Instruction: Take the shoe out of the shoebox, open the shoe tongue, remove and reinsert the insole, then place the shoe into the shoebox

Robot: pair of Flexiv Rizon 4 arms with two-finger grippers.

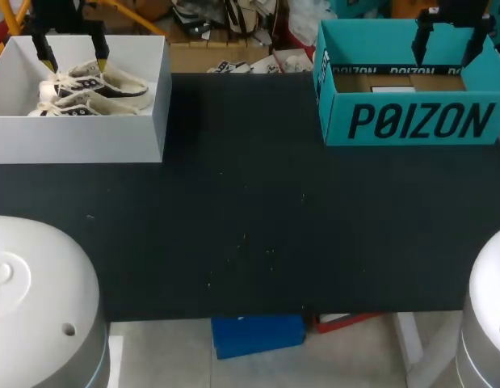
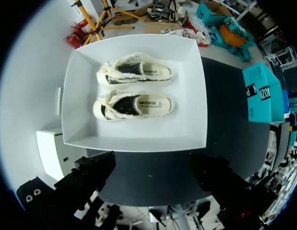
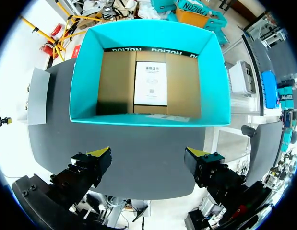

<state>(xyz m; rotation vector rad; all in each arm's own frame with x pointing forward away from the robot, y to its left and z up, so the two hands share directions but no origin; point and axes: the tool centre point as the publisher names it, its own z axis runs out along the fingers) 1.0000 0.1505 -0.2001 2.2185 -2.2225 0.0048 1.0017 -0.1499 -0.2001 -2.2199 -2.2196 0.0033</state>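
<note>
The left gripper (image 1: 73,61) hangs over the white box (image 1: 80,133), fingers spread wide and holding nothing. Under and ahead of it lie the nearer shoe (image 2: 134,105) and the farther shoe (image 2: 136,73), side by side, soles down, openings upward; this probably lets a downward reach straddle one; neither is touched. The right gripper (image 1: 449,47) hangs over the teal shoebox (image 1: 411,121), fingers likewise apart. Beneath it the box holds only a white sheet (image 3: 150,84) on a brown floor, apparently kept free to receive the shoe. Between the two grippers runs the black table (image 1: 250,210), matt and flecked with pale specks; removal appears not yet begun.
</note>
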